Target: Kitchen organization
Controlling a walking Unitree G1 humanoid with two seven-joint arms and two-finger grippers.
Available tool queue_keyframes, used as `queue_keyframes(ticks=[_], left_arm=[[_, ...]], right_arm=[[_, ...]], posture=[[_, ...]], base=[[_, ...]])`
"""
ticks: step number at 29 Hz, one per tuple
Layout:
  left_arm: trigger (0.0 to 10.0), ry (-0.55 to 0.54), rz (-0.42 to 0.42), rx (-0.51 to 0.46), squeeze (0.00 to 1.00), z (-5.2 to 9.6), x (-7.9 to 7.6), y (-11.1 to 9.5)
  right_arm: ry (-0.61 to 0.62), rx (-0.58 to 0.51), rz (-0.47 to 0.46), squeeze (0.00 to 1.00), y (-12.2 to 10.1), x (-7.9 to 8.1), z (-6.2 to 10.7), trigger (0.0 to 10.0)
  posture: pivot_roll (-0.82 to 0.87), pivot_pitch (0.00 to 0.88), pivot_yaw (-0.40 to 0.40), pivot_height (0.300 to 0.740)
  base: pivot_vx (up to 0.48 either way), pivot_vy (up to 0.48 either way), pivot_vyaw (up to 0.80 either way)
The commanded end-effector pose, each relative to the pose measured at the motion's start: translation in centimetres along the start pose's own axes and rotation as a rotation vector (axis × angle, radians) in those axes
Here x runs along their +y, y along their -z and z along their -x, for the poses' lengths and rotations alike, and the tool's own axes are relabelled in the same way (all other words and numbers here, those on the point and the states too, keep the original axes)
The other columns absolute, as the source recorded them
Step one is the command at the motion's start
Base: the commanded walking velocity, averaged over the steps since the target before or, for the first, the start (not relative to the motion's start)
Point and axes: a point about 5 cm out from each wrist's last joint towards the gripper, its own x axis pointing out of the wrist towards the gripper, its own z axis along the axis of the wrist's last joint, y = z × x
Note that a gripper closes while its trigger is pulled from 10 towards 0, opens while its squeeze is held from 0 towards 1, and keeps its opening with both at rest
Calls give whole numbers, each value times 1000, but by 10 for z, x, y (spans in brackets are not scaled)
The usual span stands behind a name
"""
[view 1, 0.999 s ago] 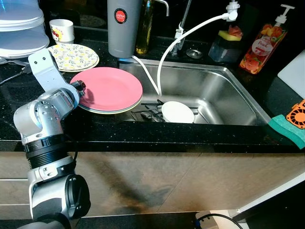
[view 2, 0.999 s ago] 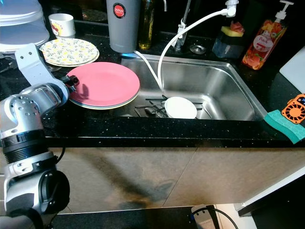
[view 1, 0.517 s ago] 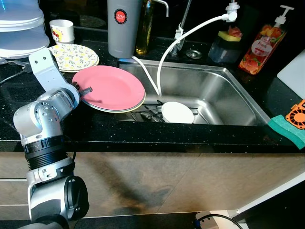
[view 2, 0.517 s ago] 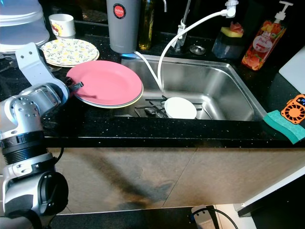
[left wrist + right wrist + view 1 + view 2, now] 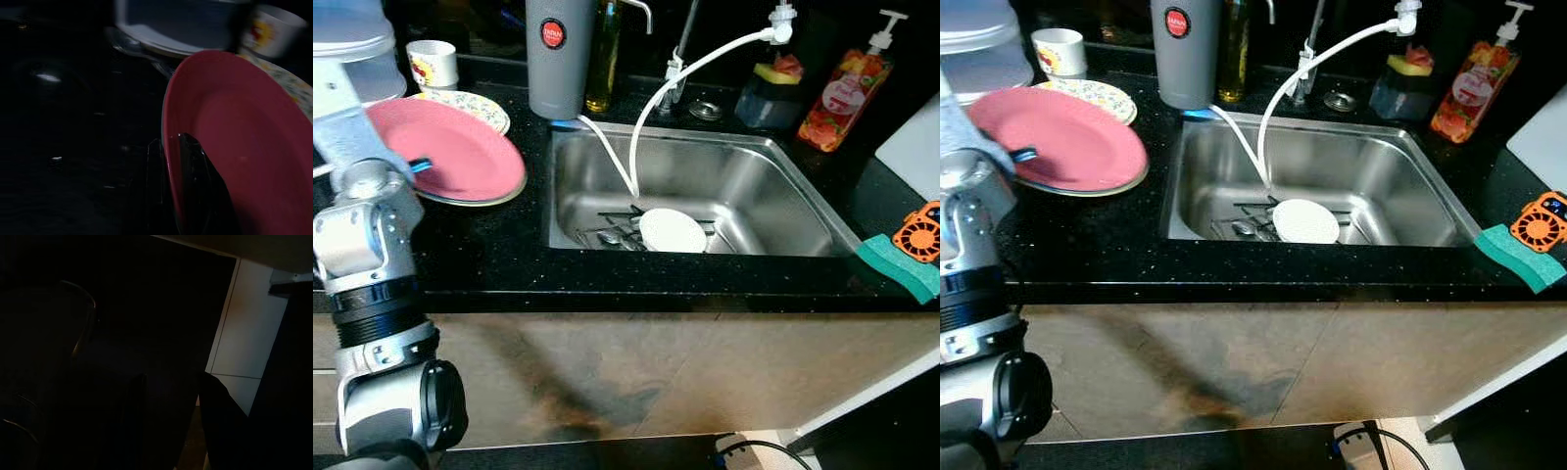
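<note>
The pink plate (image 5: 445, 149) is round and matte, tilted with its near rim pinched between the left gripper's (image 5: 171, 161) black fingers (image 5: 198, 166), 1 above and 1 below. It is held up together with a cream-rimmed plate (image 5: 494, 195) under it, above the black table (image 5: 607, 269), left of the sink (image 5: 744, 176), overlapping the floral plate (image 5: 480, 104) behind it.

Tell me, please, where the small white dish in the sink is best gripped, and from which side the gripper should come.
Probably by its rim, from above. The white dish lies low on the sink floor, partly over cutlery, so walls block any sideways approach. Its near edge looks freest: the white hose hangs over its far edge.
</note>
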Motion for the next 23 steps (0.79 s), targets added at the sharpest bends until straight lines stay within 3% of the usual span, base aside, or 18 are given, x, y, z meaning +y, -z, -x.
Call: queue_keyframes(ticks=[1,2,4,8,9,13,16,17,18,19,20,23], left_arm=[[10000,15,1,79,0,-2,0,14],[10000,15,1,79,0,-2,0,14],[10000,76,83,165,0,-1,-7,24],[10000,95,119,176,0,0,-11,28],[10000,104,123,172,1000,1,-14,28],[10000,166,137,164,1000,8,-26,29],[10000,166,137,164,1000,8,-26,29],[10000,147,90,79,820,9,-25,20],[10000,128,48,7,420,9,-24,12],[10000,128,48,7,420,9,-24,12],[10000,118,3,-60,0,10,-24,4],[10000,119,-45,-120,0,11,-24,-4]], right_arm=[[6,21,9,0,6,-3,1,10000],[6,21,9,0,6,-3,1,10000],[6,20,9,0,6,-3,1,10000],[7,19,8,0,5,-3,1,10000],[6,18,8,0,5,-3,1,10000],[4,18,8,0,5,-2,1,10000],[4,18,8,0,5,-2,1,10000],[1,17,8,0,4,2,0,10000],[-1,16,8,0,4,4,0,10000],[-1,16,8,0,4,4,0,10000],[-3,16,8,0,3,5,0,10000],[-4,16,9,0,2,7,-1,10000]], posture=[[170,44,-134,740],[170,44,-134,740],[170,44,-134,740],[166,43,-132,740],[166,43,-132,740],[166,43,-132,740],[166,43,-132,740],[167,41,-130,740],[167,41,-130,740],[167,41,-130,740],[167,41,-130,740],[170,41,-129,740]], base=[[0,0,0],[0,0,0],[0,0,0],[0,0,0],[0,0,0],[0,0,0],[0,0,0],[0,0,0],[0,0,0],[0,0,0],[0,0,0],[0,0,0]])
